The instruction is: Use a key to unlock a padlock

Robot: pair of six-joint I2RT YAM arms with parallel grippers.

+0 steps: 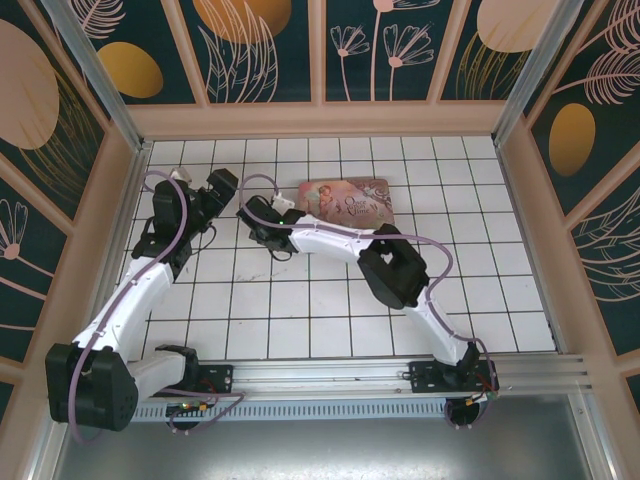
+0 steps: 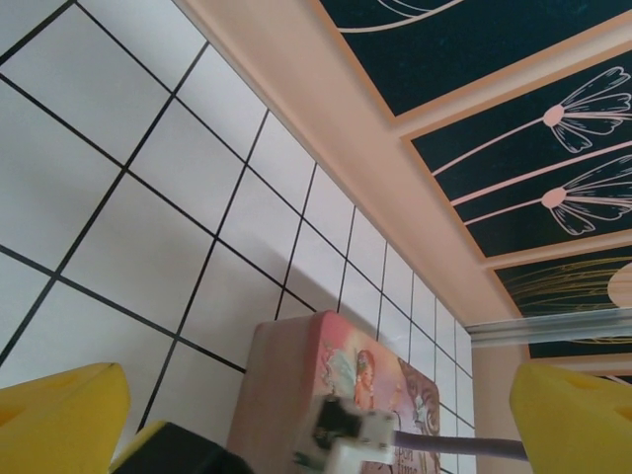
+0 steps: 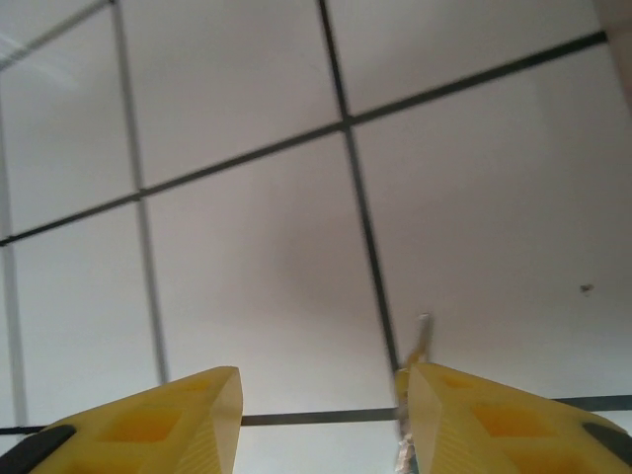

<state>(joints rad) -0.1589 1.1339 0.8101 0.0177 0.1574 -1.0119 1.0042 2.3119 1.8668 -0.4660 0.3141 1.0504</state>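
The right arm's fingers (image 3: 494,420), two yellow wedge-shaped pads, stood spread apart with bare tile between them and pinched nothing. Just beside the inner edge of the finger at the lower right of the right wrist view lay a slim, dull brassy-grey metal key (image 3: 419,341). It was blurred, and I judged it a key by its shape alone. Its long axis ran nearly upright in that frame, leaning a little to the right at the top, close to a black grout line. Whether it touched the finger I could not tell. The key therefore lay to one side of the gap rather than centred in it. A pick would likely call for a small shift toward the right of the frame before closing across the key's thin width. The right arm was plainly the nearer one.

The left arm's fingers (image 2: 59,420), also yellow, were spread wide at the lower corners of the left wrist view and held nothing. Between them showed a pink picture-printed tin box (image 2: 296,385) and a white cable plug (image 2: 346,434).

In the overhead view both arms reached to the upper left of the white tiled table (image 1: 400,310), left of the tin. Dark teal wall panels printed with peach flowers (image 1: 270,50), set in pale frames, closed the table in on three sides.
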